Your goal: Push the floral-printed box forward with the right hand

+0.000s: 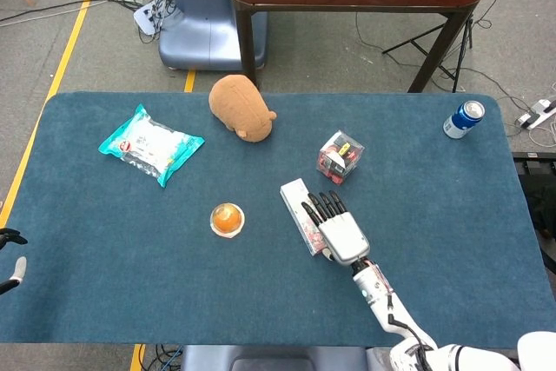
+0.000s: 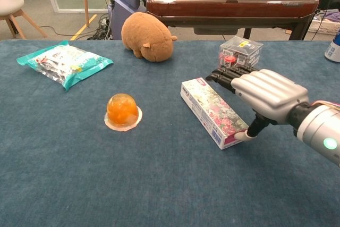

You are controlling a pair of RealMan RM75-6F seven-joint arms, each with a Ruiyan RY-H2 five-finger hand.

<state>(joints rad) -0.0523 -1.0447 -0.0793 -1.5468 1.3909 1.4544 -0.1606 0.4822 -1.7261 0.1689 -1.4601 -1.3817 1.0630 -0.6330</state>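
Note:
The floral-printed box (image 1: pixel 294 204) (image 2: pixel 204 107) lies flat near the table's middle, its long side angled toward the back left. My right hand (image 1: pixel 335 228) (image 2: pixel 263 92) rests on its right near part, fingers stretched forward along the top and thumb touching the box's near end. It grips nothing. Only a sliver of my left hand (image 1: pixel 8 255) shows at the table's left edge in the head view, fingers apart and holding nothing.
A clear cube (image 1: pixel 340 155) (image 2: pixel 240 54) with red items stands just beyond my right fingertips. An orange jelly cup (image 1: pixel 227 219) sits left of the box. A brown plush (image 1: pixel 241 107), a snack bag (image 1: pixel 149 143) and a blue can (image 1: pixel 463 118) lie further back.

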